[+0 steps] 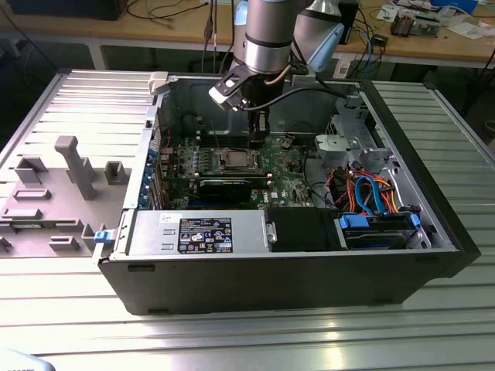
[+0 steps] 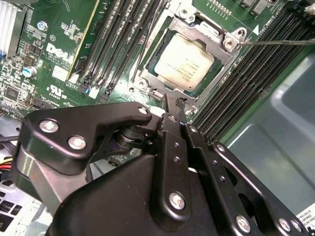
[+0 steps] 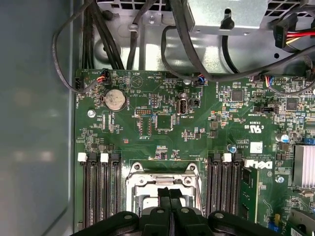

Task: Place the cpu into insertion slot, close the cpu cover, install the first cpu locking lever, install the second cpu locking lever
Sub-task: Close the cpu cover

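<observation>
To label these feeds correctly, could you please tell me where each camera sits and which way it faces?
Exterior view: off the arm, above and outside the open computer case, looking down into it; the arm reaches in over the motherboard.
First wrist view: on the wrist, looking along the shut jaws onto the motherboard and the cpu cover.
Second wrist view: on the wrist, behind the jaws, tilted toward the cpu.
Shared: both wrist views show the jaws and cpu cover; all three show the motherboard.
</observation>
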Motion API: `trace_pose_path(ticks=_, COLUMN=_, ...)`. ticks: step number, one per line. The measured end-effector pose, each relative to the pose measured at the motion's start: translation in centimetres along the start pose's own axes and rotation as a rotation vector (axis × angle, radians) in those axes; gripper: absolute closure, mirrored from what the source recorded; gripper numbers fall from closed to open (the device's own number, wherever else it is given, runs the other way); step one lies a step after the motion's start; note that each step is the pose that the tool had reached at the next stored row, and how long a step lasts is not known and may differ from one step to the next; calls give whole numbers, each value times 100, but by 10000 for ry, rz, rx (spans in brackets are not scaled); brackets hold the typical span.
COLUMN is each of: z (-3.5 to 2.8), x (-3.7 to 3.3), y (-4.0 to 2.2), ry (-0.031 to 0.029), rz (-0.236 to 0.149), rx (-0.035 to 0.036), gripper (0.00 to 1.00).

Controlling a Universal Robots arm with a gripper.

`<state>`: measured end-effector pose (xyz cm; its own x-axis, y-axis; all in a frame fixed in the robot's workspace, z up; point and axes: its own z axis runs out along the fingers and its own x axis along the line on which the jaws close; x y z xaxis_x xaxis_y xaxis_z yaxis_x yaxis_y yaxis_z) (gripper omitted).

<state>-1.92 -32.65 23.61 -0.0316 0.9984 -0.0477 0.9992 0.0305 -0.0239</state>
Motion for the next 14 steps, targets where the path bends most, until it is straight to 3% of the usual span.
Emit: trace_pose_path(ticks=14, z=78, x=4, y=2, ry=-1, rz=0, rx=0, gripper=89)
